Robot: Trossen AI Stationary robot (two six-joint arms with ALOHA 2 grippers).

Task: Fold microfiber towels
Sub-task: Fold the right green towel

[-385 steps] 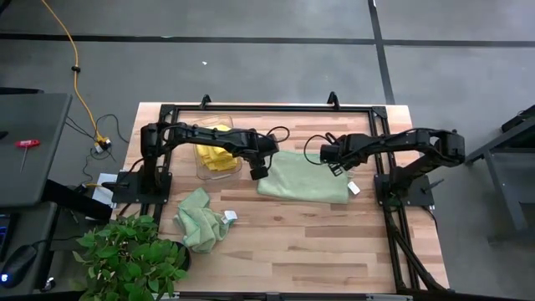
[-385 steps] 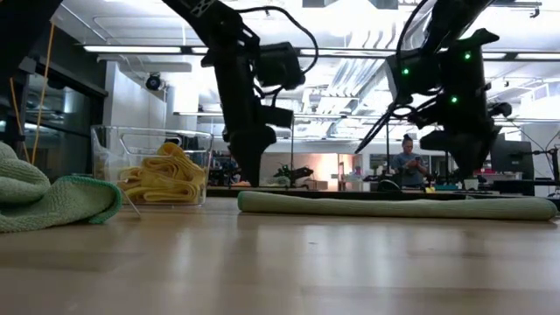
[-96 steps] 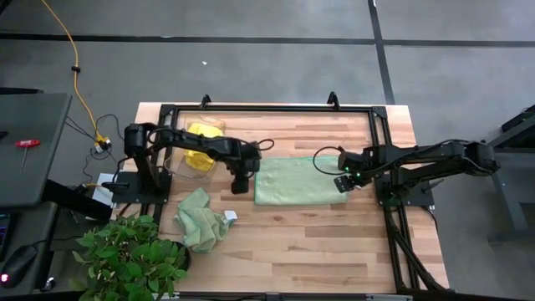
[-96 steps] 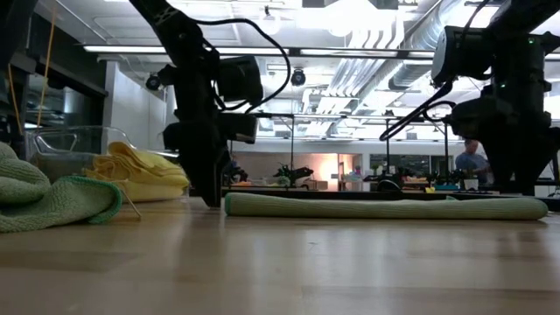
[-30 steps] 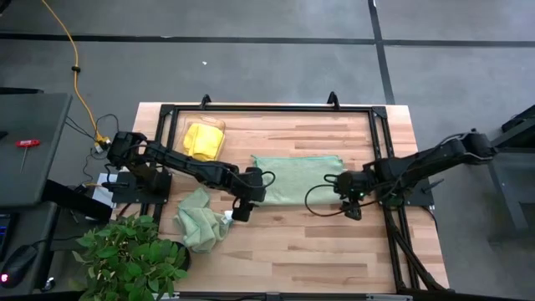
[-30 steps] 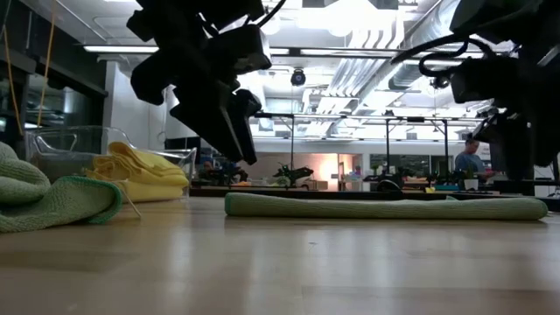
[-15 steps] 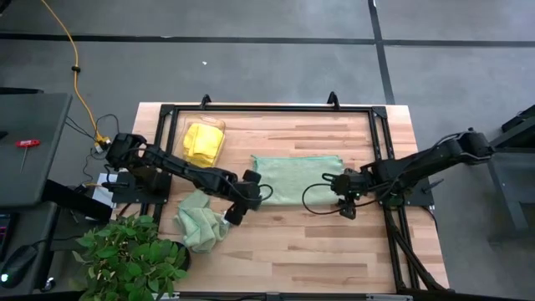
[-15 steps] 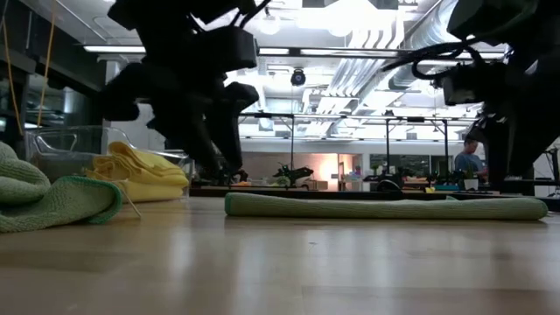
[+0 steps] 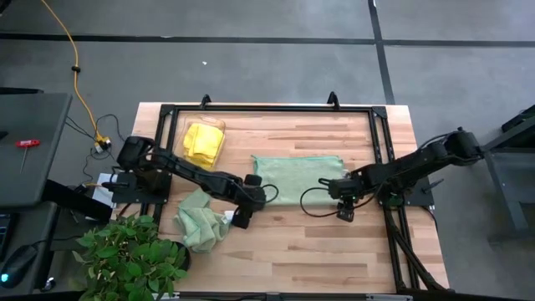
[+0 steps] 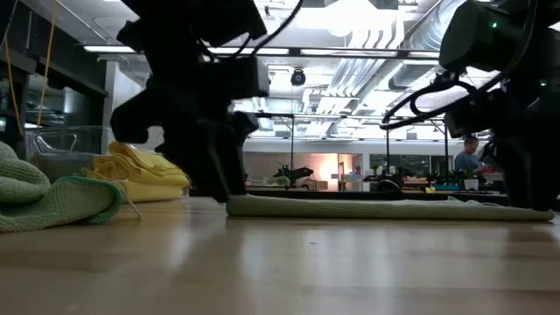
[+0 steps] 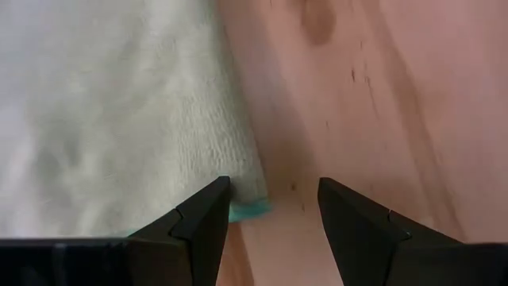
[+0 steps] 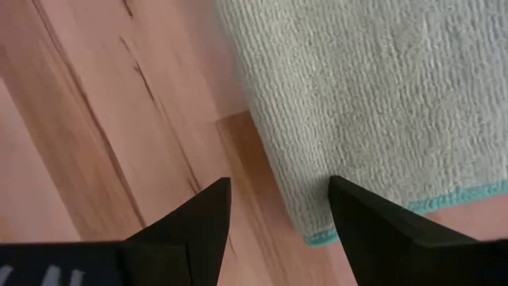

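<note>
- The spread green towel [image 9: 295, 177] lay flat at the middle of the wooden table [image 9: 368, 251], and both arms were low at its near corners.
- The left gripper [image 9: 242, 219] sat at the towel's near left corner, fingers [image 11: 202, 222] parted and empty, the teal-hemmed corner right at one fingertip.
- The right gripper [image 9: 344, 214] was at the near right corner, jaws also wide with nothing between them, the hem lying beside one finger [image 12: 373, 218].
- A crumpled green towel [image 9: 199, 219] lay just left of the left gripper.
- Yellow towels [image 9: 203, 142] rested at the far left.
</note>
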